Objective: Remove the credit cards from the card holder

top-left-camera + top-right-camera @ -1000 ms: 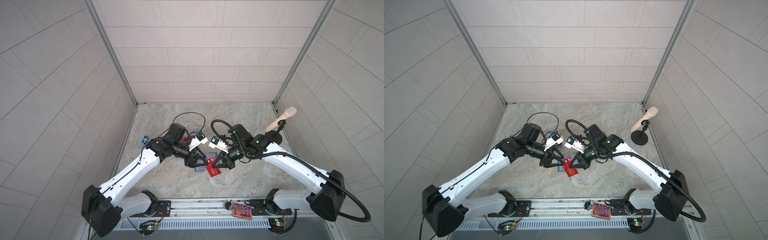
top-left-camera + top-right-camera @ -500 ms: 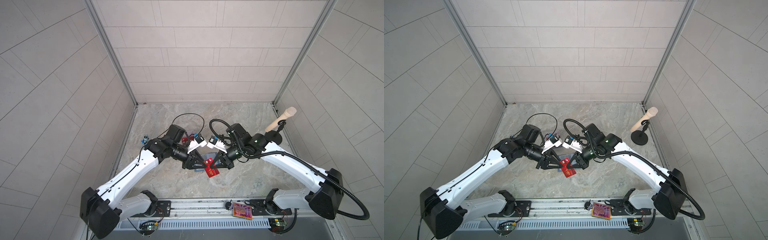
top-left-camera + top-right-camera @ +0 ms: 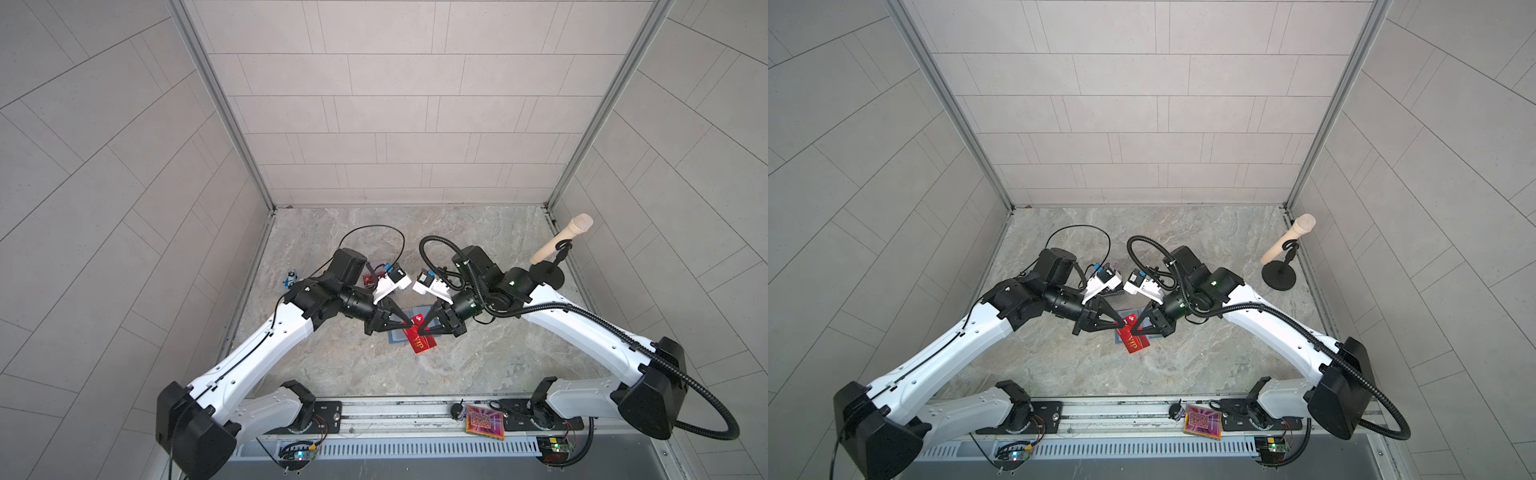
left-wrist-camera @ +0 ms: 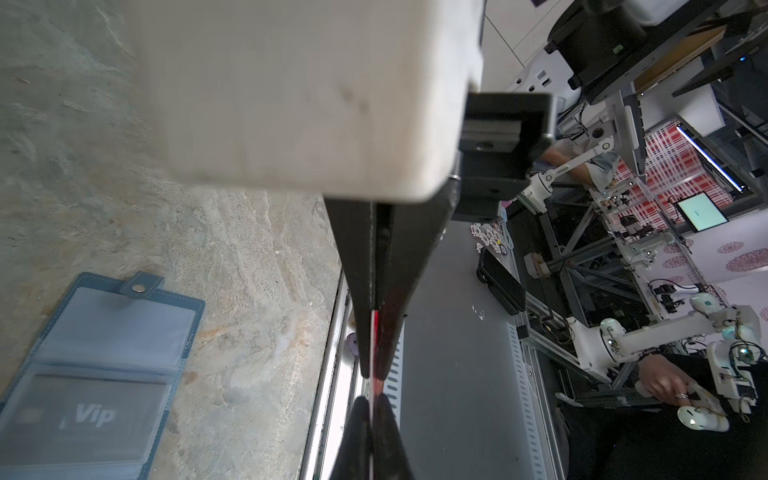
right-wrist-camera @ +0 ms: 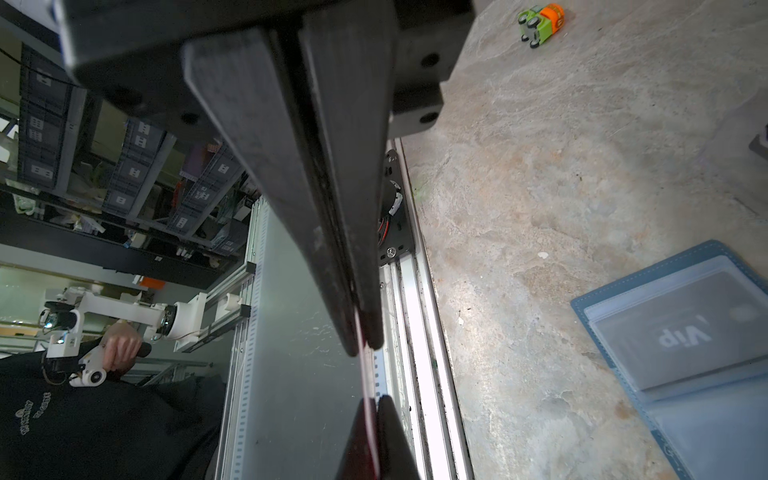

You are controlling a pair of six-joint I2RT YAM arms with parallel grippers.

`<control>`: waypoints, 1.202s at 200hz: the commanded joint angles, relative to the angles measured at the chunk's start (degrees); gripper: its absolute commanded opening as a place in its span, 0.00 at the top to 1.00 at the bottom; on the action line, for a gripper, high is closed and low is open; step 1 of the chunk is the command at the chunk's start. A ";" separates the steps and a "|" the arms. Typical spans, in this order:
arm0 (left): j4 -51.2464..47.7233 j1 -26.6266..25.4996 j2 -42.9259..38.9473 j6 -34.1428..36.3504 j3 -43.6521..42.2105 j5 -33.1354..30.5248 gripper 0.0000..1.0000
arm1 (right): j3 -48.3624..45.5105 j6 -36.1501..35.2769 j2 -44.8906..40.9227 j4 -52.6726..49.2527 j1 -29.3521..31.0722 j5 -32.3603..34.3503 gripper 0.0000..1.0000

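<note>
The red card (image 3: 423, 340), with gold "VIP" lettering, is out of its sleeve. It hangs tilted just above the card holder (image 4: 112, 328) and partly overlaps it in both top views. The card holder lies open and flat on the bench (image 3: 478, 361), snap tab out, with nothing pinning it down. A dark card (image 4: 89, 415) marked "Vip" sits inside one clear sleeve. I cannot tell whether the other sleeve holds a pale card.

Both hands pinch the red card. The left hand (image 3: 410, 323) is closed narrow on one edge, and the left wrist view shows a red sliver between its jaws. The right hand (image 3: 420, 331) is closed narrow on the same card from the opposite side, its tips almost meeting the left's.

Two hands on one thin, stiff card looks risky. If they pull apart or twist against each other, the card may bend or slide out of the shallower bite. If one lets go before the other holds firmly, the card could swing and drop back onto the card holder, covering the sleeve to be worked next. With the card holder loose, a tug on the dark card would likely drag the whole booklet along.

Well away from the card holder are a toy car (image 5: 540, 18), a microphone (image 3: 559, 243) on its stand, and a patterned tile (image 3: 484, 420).
</note>
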 commanded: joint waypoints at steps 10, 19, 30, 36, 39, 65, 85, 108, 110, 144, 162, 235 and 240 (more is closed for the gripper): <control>7.76 -0.48 -2.94 -4.58 -1.34 -1.25 1.00 | -2.16 4.70 -2.46 5.91 -2.63 6.15 0.85; 8.90 -0.48 -3.16 -5.78 -1.83 -2.19 1.00 | -3.28 6.89 -3.38 7.66 -4.02 7.85 0.81; 10.95 -0.48 -3.46 -7.95 -2.62 -3.57 1.00 | -5.35 10.17 -4.76 10.76 -6.09 8.34 0.73; 12.57 -0.48 -3.77 -9.25 -3.13 -4.38 1.00 | -6.59 12.00 -5.56 12.82 -7.28 8.31 0.69; 13.31 -0.48 -3.94 -9.84 -3.39 -4.77 1.00 | -7.24 12.92 -5.99 13.80 -7.66 8.30 0.68; 19.89 -0.39 -5.65 -15.43 -5.44 -9.63 1.00 | -11.23 18.23 -9.33 20.13 -9.69 8.53 0.45; 26.49 0.09 -7.38 -21.04 -7.95 -15.31 1.00 | -15.25 23.34 -12.20 26.21 -9.73 10.39 0.34; 34.42 1.08 -8.54 -26.83 -11.22 -18.95 1.00 | -21.08 31.20 -14.98 36.83 -9.74 12.87 0.29; 34.91 1.17 -8.63 -27.33 -11.46 -19.27 1.00 | -21.55 31.88 -15.13 37.53 -9.76 13.05 0.28; 45.83 2.11 -8.83 -35.33 -15.24 -24.18 1.00 | -26.54 39.69 -16.58 48.44 -9.75 16.83 0.28; 52.14 2.31 -8.33 -39.54 -17.63 -25.79 1.00 | -27.76 42.44 -16.10 52.96 -9.78 17.72 0.29; 69.15 2.30 -7.15 -50.53 -24.61 -27.56 1.00 | -28.40 48.53 -14.64 64.77 -9.78 18.88 0.47; 69.63 2.34 -7.32 -50.91 -24.86 -27.62 1.00 | -28.24 48.63 -14.57 64.96 -9.75 18.91 0.48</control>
